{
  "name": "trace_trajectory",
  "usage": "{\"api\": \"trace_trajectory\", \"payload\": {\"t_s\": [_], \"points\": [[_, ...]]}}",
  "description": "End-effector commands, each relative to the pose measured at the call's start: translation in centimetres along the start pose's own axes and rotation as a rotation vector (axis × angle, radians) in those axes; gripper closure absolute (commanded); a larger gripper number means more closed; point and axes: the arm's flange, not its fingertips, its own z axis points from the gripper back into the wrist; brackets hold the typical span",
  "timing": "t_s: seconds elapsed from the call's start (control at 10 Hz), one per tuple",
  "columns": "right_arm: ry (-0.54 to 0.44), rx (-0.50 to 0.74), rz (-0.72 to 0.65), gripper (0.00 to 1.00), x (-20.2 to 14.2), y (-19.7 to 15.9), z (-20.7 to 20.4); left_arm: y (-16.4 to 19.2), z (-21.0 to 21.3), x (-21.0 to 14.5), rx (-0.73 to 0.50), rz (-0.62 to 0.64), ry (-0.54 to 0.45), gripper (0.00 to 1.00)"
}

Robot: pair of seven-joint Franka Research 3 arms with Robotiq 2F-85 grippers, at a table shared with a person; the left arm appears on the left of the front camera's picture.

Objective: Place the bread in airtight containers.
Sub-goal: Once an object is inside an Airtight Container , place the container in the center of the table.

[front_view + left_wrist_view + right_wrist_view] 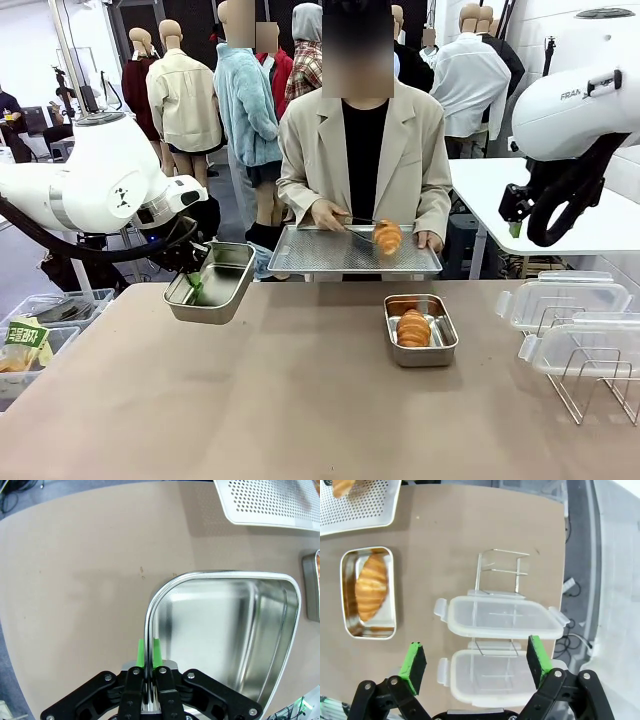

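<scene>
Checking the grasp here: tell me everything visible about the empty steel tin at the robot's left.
The empty tin is shallow and rectangular, with rounded corners and a rolled rim. It is shiny like stainless steel, lidless, with nothing inside. It hangs tilted above the table at the robot's left. The left claw is shut on one wall, a green pad on each side; nothing else touches it.

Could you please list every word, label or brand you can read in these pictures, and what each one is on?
"FRAN": black letters on the right arm, on its white shell; the rest is hidden.
Green packet in the clear bin at far left: print too small to read.
Left arm: a small dark mark, too blurred to read.
Empty tin, filled tin, lids, tray: no text.
</scene>
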Motion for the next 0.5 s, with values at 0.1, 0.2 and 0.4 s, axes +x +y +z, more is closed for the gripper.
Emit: {"api": "trace_trajectory", "payload": {"t_s": [0.1,0.2,0.4], "points": [[0.011,-0.006,-0.012,0.00,0.50,0.57,0.04,0.11,0.31,0.05,0.008,-0.007,-0.007,1.00],[0.011,-0.006,-0.012,0.00,0.50,0.57,0.04,0.11,0.31,0.05,0.008,-0.007,-0.007,1.00],[0.011,-0.006,-0.012,0.00,0.50,0.57,0.04,0.11,0.31,0.05,0.008,-0.007,-0.007,1.00]]}}
